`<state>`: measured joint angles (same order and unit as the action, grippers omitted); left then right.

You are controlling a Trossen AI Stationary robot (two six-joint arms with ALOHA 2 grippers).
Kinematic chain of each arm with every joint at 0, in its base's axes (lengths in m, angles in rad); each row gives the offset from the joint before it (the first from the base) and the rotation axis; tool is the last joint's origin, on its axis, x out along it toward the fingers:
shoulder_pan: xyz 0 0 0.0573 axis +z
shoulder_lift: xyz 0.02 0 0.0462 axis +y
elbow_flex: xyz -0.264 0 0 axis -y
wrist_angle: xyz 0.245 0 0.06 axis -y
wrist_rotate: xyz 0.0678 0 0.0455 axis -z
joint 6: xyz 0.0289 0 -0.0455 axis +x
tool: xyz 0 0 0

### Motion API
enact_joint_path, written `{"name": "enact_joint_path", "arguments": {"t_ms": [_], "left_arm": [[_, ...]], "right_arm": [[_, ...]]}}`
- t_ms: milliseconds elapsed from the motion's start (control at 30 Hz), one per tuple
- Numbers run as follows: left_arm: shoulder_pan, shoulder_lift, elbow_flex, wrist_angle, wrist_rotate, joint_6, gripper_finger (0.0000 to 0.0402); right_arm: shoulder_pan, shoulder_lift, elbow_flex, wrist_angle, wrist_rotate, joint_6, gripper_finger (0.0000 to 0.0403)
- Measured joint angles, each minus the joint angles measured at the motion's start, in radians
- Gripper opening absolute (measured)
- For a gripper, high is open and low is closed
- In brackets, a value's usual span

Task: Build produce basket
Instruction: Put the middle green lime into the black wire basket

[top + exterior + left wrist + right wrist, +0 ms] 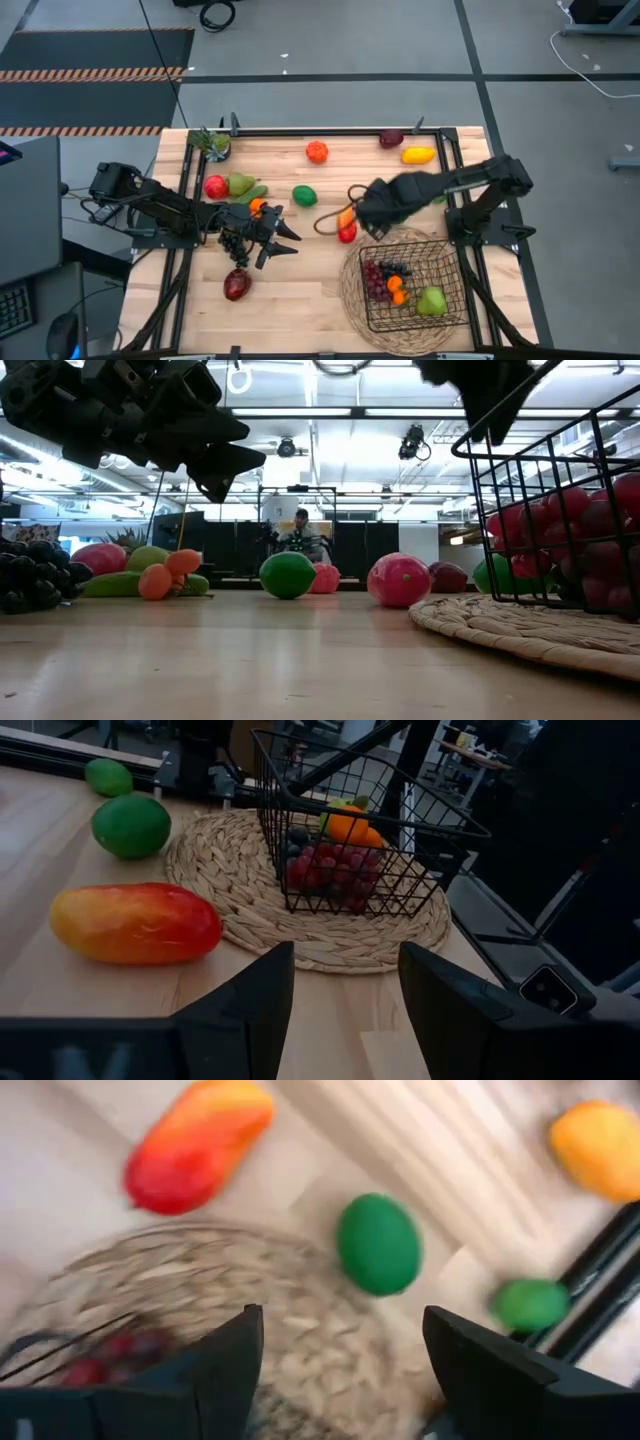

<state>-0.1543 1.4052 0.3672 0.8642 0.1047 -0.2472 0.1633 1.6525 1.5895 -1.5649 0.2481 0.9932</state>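
While both arms hang above the table:
Basket (415, 285): on the woven mat (355, 300), holding grapes (376, 278), an orange piece and a pear (431, 300).
Right gripper (391, 209): jaws wide, empty, above the mat's edge.
Left gripper (280, 238): jaws parted, empty, near dark grapes (232, 243).

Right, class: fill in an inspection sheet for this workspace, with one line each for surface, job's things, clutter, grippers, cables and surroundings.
Surface: wooden table, with a round woven mat under the basket.
Job's things: black wire basket holds red grapes, a green pear and an orange piece; loose produce lies across the table, including a red-orange mango and a green lime.
Clutter: a potted succulent at the table's back left corner.
Grippers: left gripper open and empty, over the dark grapes; right gripper open and empty, by the mat's edge.
Cables: white cable on the floor.
Surroundings: a person sits far behind the table.
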Motion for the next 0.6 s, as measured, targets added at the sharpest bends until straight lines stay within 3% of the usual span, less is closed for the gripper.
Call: {"name": "enact_joint_path", "arguments": {"t_ms": [133, 267, 600], "left_arm": [[0.000, 0.000, 0.000, -0.002, 0.000, 0.009, 0.0187], [0.000, 0.000, 0.000, -0.005, 0.000, 0.010, 0.0187], [0.001, 0.000, 0.000, -0.009, 0.000, 0.034, 0.0187]], "right_arm": [[-0.127, 0.005, -0.054, -0.006, -0.019, -0.110, 0.0279], [-0.226, 0.005, -0.141, -0.006, -0.101, -0.212, 0.0279], [-0.318, 0.005, -0.342, 0.169, -0.250, -0.433, 0.0279]]}}
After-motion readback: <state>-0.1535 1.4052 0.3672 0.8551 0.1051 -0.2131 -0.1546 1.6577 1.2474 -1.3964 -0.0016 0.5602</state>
